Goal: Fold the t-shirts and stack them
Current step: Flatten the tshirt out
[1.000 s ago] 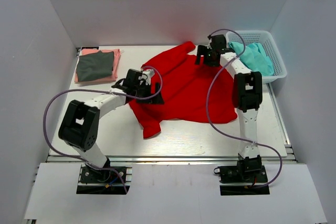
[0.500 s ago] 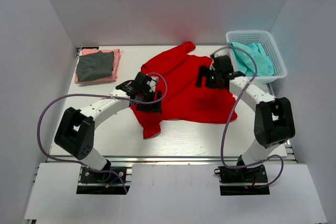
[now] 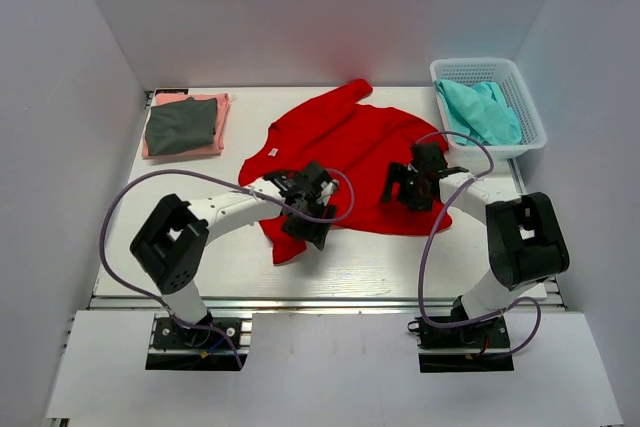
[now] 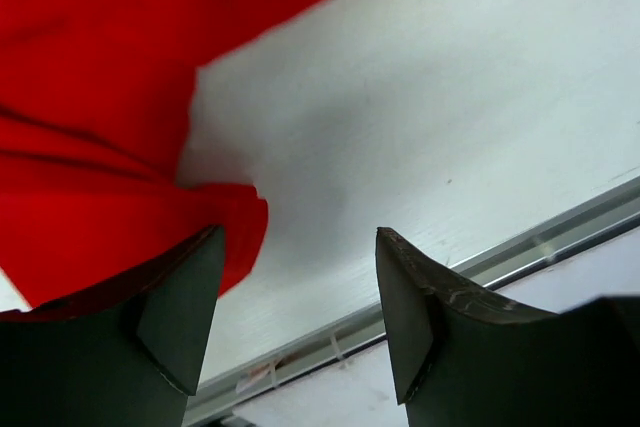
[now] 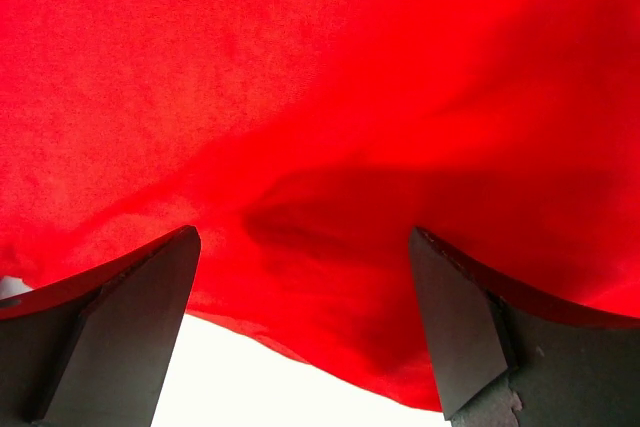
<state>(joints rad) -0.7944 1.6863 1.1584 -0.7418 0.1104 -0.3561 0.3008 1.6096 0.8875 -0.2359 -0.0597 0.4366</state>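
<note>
A bright red t-shirt lies spread and rumpled across the middle of the table. My left gripper is open over the shirt's near left part, beside the sleeve that points toward the front edge. My right gripper is open just above the shirt's near right hem. Neither holds cloth. A folded dark grey t-shirt lies on a folded salmon pink one at the back left corner.
A white lattice basket at the back right holds teal cloth. The table's metal front rail runs just beyond the left fingers. White walls close in the table on three sides.
Both arms swung toward the front. The left gripper went from the shirt's left edge to its near left sleeve. The right gripper came from the back by the basket to the near right hem.
</note>
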